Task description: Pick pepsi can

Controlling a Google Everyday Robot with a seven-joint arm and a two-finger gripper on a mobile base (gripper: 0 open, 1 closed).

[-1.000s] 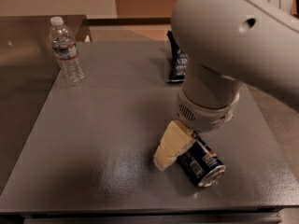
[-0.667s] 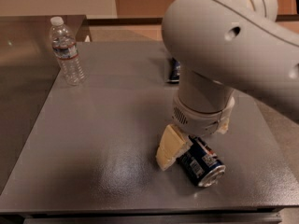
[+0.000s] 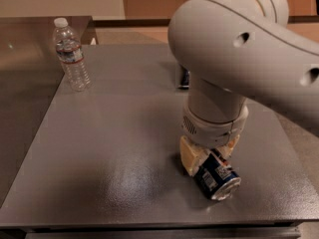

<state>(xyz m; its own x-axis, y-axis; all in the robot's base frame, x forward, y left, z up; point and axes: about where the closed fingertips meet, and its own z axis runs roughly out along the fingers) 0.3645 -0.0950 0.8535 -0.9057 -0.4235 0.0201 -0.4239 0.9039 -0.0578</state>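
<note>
Grey, matte bench [image 3: 99,148] fills the view, with a beige wall and floor behind it. A clear water bottle [image 3: 71,54] stands upright near the far left corner, and a dark package [image 3: 183,77], mostly hidden, sits at the far side behind the white arm [image 3: 234,49]. The pepsi can [image 3: 217,176] lies on its side near the front edge of the bench, right of centre. Its long axis runs diagonally, from the far left to the near right. One silver end faces the near right corner, while the other end is tucked under the wrist. The tool [image 3: 209,153] is low over the bench, directly at the can's far end and touching or almost touching it. Whether it is clenched on the can or only poised around it cannot be told, since the wrist covers the contact. The step in hand is judged to be the grasp itself, the approach being complete. The next move calls for a firm closure across the round body, then a straight lift. A lying can may roll away if it is pressed off centre.
</note>
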